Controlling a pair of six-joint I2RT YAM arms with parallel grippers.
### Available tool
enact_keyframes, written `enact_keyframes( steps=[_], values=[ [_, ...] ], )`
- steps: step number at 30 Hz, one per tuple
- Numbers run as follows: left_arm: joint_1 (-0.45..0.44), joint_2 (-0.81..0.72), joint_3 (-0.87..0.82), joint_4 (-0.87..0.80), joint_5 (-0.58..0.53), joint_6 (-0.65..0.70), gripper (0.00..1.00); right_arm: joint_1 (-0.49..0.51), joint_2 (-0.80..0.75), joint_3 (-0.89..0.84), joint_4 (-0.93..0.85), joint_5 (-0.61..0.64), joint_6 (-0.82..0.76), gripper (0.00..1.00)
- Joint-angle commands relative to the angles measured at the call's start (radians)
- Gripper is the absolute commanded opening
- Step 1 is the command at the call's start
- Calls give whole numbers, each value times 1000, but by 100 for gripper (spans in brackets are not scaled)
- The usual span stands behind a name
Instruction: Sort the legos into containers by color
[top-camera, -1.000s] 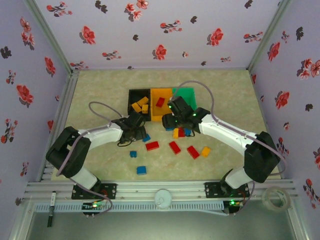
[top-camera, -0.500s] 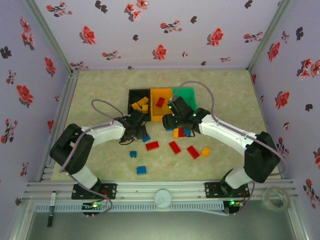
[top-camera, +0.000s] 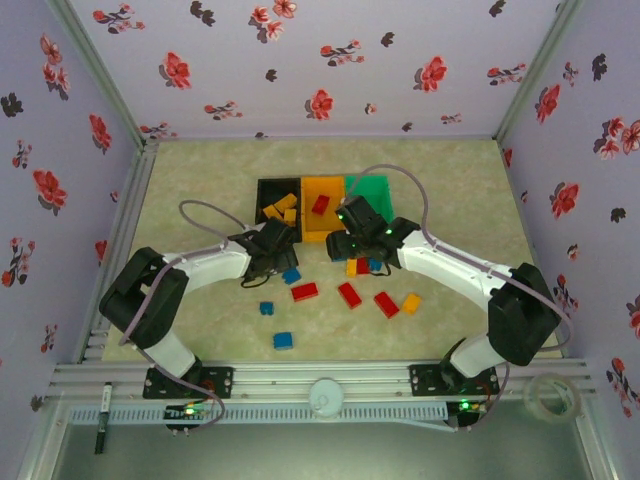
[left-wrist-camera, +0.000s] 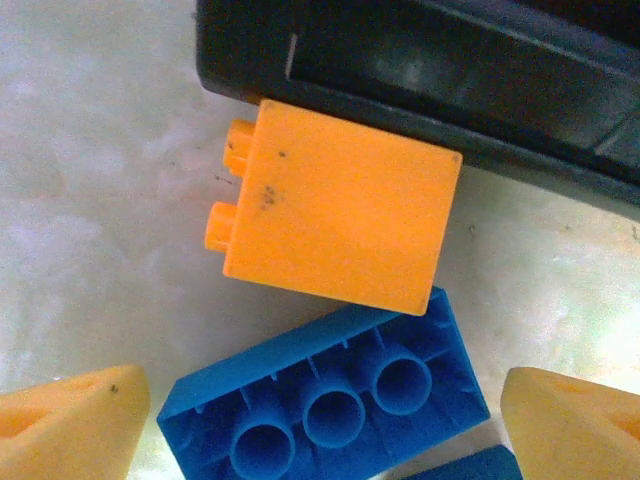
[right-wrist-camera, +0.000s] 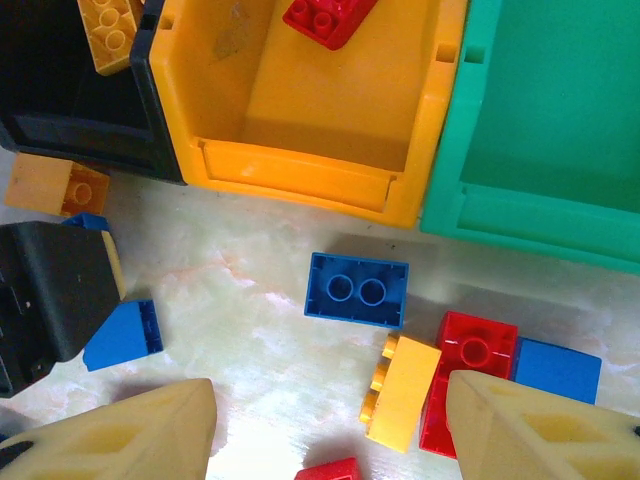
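Step in hand: pick-up of loose legos from the tabletop (top-camera: 200, 200); left tool (left-wrist-camera: 320, 440) released, jaws wide, poised over a blue brick (left-wrist-camera: 330, 400); an orange brick (left-wrist-camera: 335, 210) lies at the front wall of the black bin (left-wrist-camera: 450, 60); right tool (right-wrist-camera: 330, 420) released, above a yellow brick (right-wrist-camera: 400, 390) rightward of the black bin. Next move, as judged: lower, straddle one brick only, clench, lift.

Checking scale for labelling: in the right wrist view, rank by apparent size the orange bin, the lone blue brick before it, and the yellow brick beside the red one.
1. orange bin
2. blue brick and yellow brick: about alike, so not ranked apart.
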Motion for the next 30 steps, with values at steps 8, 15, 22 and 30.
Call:
enact_keyframes(
  steps=[8,15,22,30],
  values=[
    [-4,30,33,-19,-51,-70,89,6,-33,-24,-15,35,-5,63],
    [-8,38,35,-21,-50,-73,82,6,-34,-26,-14,32,-9,63],
    [-12,46,45,-33,-52,-65,73,6,-45,-27,-21,38,-12,64],
    [-21,30,51,-65,-70,-51,64,6,-67,-36,-27,48,-11,63]
  ],
)
